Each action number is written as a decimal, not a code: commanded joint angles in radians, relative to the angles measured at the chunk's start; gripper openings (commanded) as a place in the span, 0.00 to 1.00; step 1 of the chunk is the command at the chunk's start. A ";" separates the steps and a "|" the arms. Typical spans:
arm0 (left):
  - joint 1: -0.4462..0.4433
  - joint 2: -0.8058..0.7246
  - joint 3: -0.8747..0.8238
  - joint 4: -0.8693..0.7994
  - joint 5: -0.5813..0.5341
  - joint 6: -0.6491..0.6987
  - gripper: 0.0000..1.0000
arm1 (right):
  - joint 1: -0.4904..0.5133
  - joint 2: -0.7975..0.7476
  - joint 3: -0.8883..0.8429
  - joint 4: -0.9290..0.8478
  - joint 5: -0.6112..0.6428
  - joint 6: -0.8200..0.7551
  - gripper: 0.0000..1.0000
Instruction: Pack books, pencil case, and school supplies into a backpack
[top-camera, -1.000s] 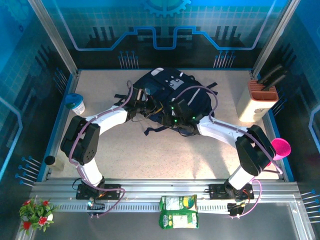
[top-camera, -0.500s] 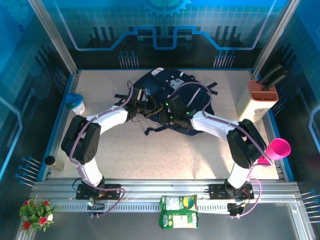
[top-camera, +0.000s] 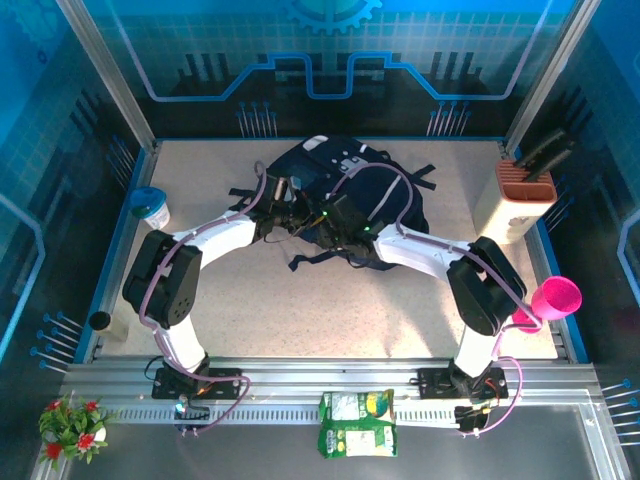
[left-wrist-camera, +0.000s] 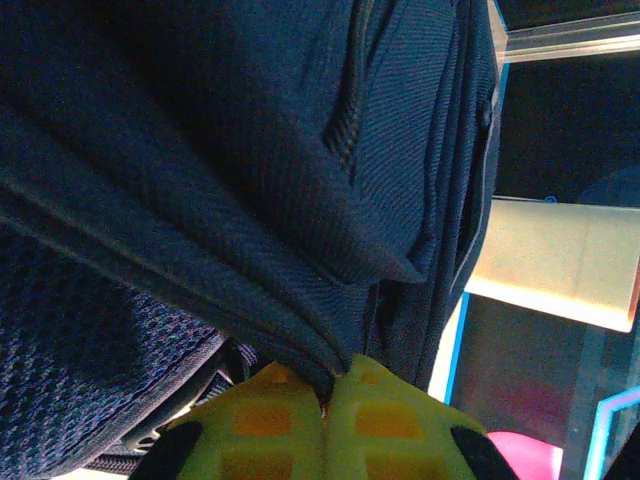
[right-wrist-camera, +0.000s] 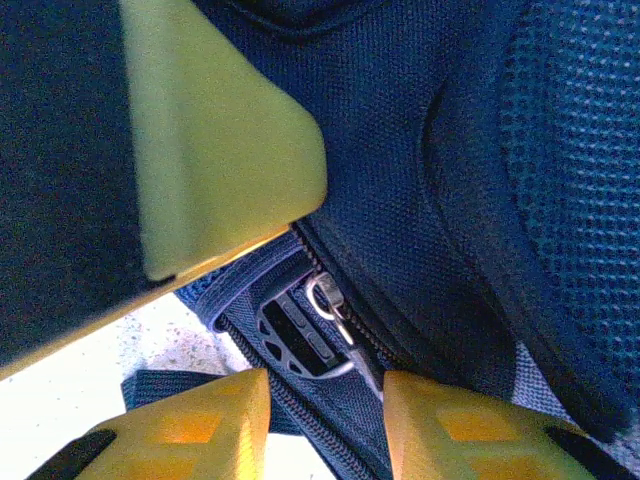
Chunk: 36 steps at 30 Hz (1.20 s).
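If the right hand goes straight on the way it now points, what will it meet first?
Probably the metal zipper pull of the backpack: it lies straight ahead of the right hand, though depth is hard to judge.

Left gripper (left-wrist-camera: 325, 388): both yellow fingers (left-wrist-camera: 262, 418) pressed together, no gap visible between them. A fold of the backpack (left-wrist-camera: 200, 150) runs down into the seam where they meet and is pinched there.

Backpack: navy woven fabric, creased, with a stitched seam on its upper part. Its mesh panel (left-wrist-camera: 80, 370) lies lower left of the pinched fold.

Right of the backpack: a pale cream block (left-wrist-camera: 550, 255), apart from the fabric. Below that block, a pink object (left-wrist-camera: 520, 455), blurred, identity uncertain.
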 joint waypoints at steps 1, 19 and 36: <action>-0.023 -0.017 0.041 0.047 0.111 -0.017 0.00 | -0.007 0.029 0.024 0.063 0.131 -0.059 0.37; -0.022 -0.018 0.036 0.080 0.133 -0.054 0.00 | 0.006 0.089 0.067 0.104 0.112 -0.074 0.20; 0.081 -0.067 -0.100 0.012 -0.057 -0.038 0.21 | -0.038 -0.076 -0.073 0.106 -0.023 0.016 0.34</action>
